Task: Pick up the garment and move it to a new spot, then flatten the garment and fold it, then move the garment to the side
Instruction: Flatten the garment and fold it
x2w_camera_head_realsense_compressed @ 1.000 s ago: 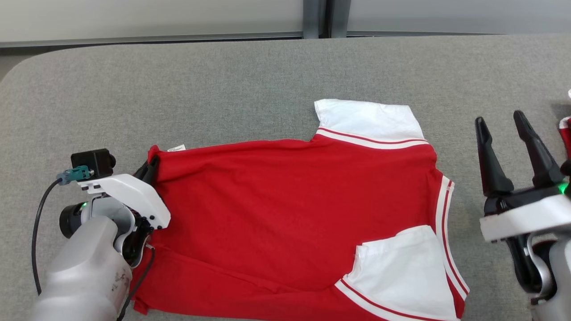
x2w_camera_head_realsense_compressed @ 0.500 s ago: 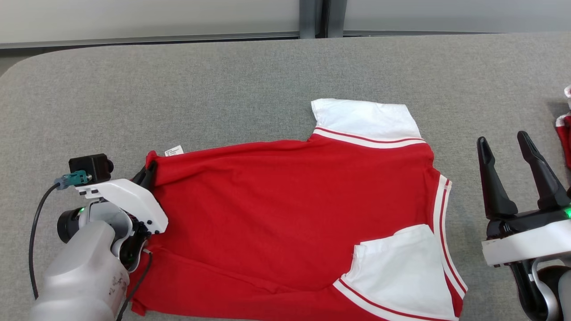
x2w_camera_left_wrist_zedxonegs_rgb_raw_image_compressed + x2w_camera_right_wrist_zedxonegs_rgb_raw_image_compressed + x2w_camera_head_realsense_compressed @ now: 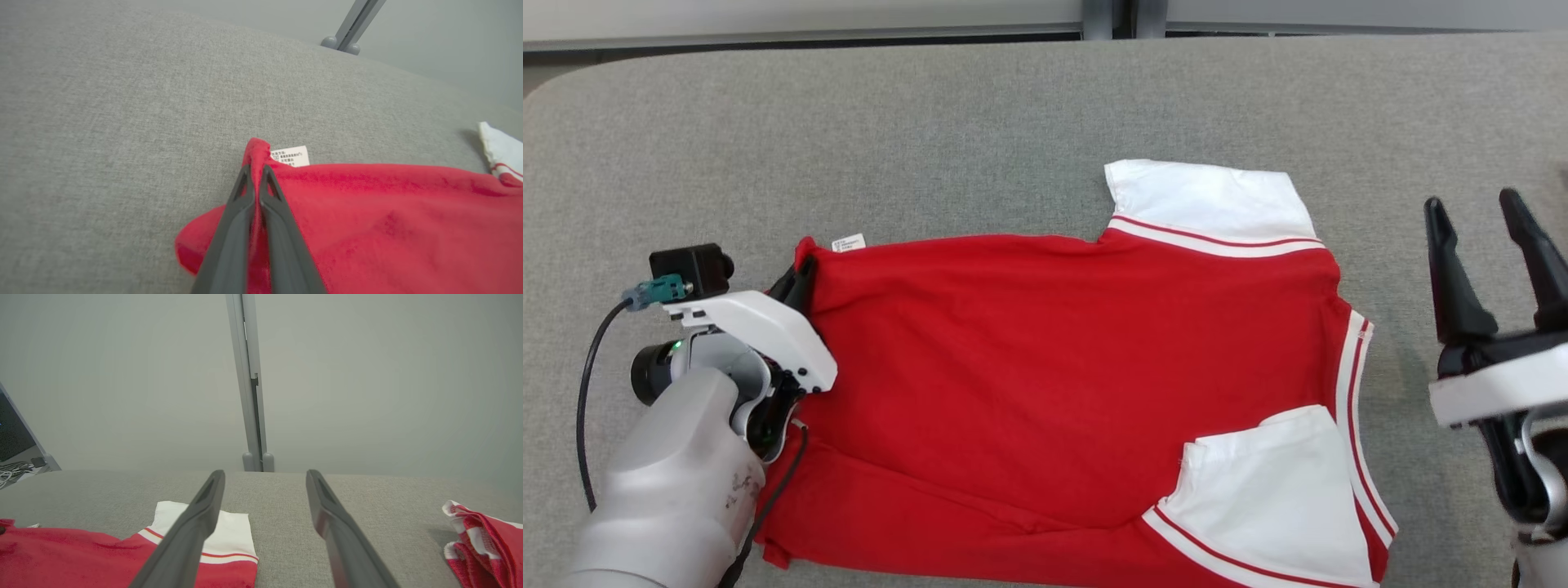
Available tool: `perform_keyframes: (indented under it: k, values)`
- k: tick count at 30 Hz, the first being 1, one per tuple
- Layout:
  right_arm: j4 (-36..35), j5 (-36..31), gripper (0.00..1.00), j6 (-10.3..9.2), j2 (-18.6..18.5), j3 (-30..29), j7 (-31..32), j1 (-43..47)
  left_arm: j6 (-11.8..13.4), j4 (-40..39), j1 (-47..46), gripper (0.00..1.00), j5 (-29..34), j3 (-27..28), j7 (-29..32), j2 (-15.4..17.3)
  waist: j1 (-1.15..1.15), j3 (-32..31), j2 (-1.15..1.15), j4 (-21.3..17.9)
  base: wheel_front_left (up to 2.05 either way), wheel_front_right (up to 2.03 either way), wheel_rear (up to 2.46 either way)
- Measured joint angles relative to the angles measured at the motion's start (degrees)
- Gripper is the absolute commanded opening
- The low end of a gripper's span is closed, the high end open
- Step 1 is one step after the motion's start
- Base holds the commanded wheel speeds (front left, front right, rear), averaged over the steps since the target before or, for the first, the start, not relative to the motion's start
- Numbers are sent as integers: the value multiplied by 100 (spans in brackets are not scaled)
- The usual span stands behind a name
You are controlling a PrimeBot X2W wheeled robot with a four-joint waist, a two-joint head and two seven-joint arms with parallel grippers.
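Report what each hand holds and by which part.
Left hand pinches the red shirt at its hem corner beside the white label. Right hand is open, holding nothing.

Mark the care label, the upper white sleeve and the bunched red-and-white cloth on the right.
care label (image 3: 291, 156), left wrist view: middle of the white tag.
upper white sleeve (image 3: 1205, 200), head view: middle of the white panel.
bunched red-and-white cloth (image 3: 498, 549), right wrist view: red fold, mid-pile.
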Motion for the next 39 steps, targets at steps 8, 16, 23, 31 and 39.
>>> perform_keyframes:
  k: [8, 16, 23, 31, 39]
  values:
    - [1156, 308, 100, 1, -430, 639, 151, -1539, 0, -125, -304, 0, 8, -100, -29, -161, 0, 391, 0, 239, 0, 0, 0]
    - [2764, 702, 100, 1, -673, 2035, 360, -3021, -1, -219, -520, 0, -5, -235, -134, -352, 0, 762, 0, 579, 0, 0, 0]
    - [3829, 1173, 100, 1, -926, 3108, 792, -3505, -2, -209, -588, 0, -82, -356, -179, -428, 0, 848, 0, 699, 0, 0, 0]
    - [4386, 1715, 100, 1, -1071, 3816, 1226, -3995, -2, -192, -626, 0, -200, -457, -216, -410, 0, 908, 0, 698, 0, 0, 0]
    - [4534, 1987, 0, 7, -1073, 4062, 566, -4139, -3, -131, -630, 0, -334, -553, -266, -394, 0, 835, 0, 680, 0, 0, 0]
